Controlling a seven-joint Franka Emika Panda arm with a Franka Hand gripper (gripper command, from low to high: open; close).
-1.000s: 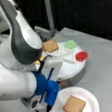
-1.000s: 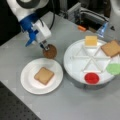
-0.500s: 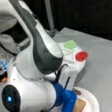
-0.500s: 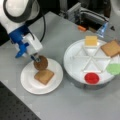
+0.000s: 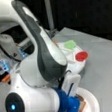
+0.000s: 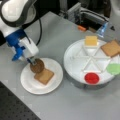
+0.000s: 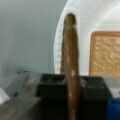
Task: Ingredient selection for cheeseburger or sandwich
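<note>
2 toast slices (image 6: pixel 44 76) (image 6: pixel 111 48), 2 plates (image 6: pixel 27 82) (image 6: pixel 72 62) — 1 patty (image 6: pixel 37 66), 1 cheese square (image 6: pixel 91 40).

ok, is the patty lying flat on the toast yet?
No: the pincer holds the patty on edge above the plate, beside the toast.

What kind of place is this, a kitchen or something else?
Probably a robot lab bench, not a kitchen: a grey table, toy food in a divided tray, and the gripper holding a patty over a white plate.
</note>
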